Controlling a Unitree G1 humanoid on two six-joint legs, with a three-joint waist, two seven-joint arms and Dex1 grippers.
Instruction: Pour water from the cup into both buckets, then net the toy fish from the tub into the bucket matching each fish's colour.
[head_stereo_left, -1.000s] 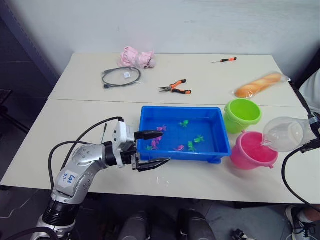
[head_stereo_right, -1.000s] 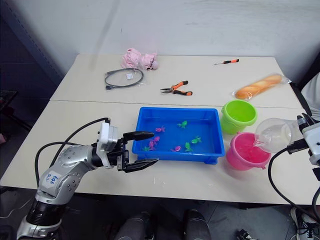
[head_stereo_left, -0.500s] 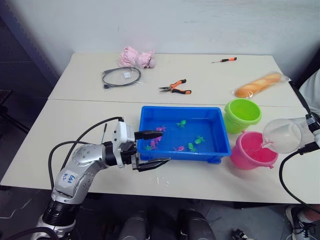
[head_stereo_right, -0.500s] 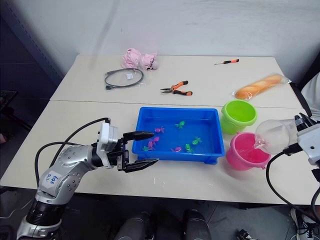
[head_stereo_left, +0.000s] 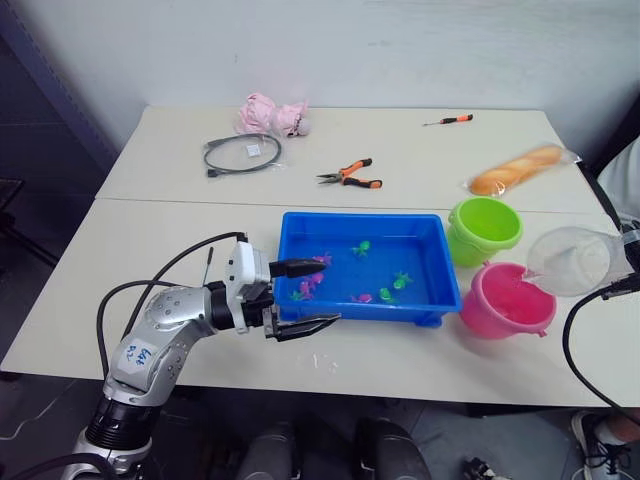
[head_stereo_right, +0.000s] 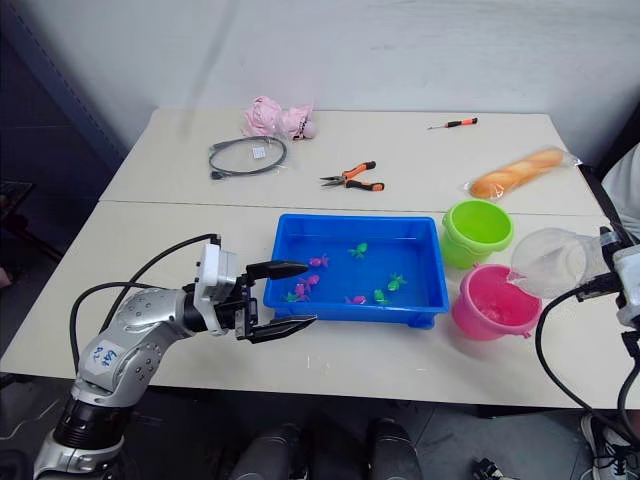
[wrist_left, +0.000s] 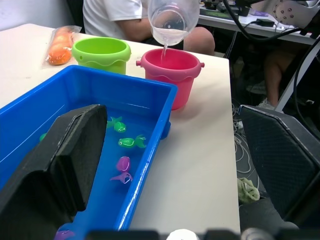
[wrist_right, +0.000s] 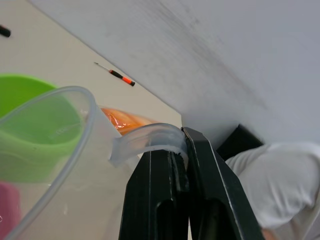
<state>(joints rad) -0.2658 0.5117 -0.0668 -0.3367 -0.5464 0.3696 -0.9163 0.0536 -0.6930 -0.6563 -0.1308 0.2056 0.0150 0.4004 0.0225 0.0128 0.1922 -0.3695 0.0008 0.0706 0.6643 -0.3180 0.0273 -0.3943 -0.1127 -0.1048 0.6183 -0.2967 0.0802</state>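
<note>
Right gripper clamps the clear plastic cup, pouring into the hot pink pail; lime green pail at 11 o'clock, then netting, remain. Left gripper spread, empty.

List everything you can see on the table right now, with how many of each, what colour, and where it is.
tub: one, bright blue, front middle of the table.
toy fish: several, magenta and green, in the tub; exact count unclear.
buckets: two, right of the tub; lime green behind, hot pink in front.
cup: one, clear, tilted over the pink bucket, a thin stream of water falling.
pliers: one, orange handles, behind the tub.
screwdriver: one, orange and black, far right.
cable: one, grey coil, far left.
pink cloth: one, far edge.
bagged bread: one, orange, right edge.
left gripper: open, at the tub's left end.
right gripper: shut on the cup's handle.
</note>
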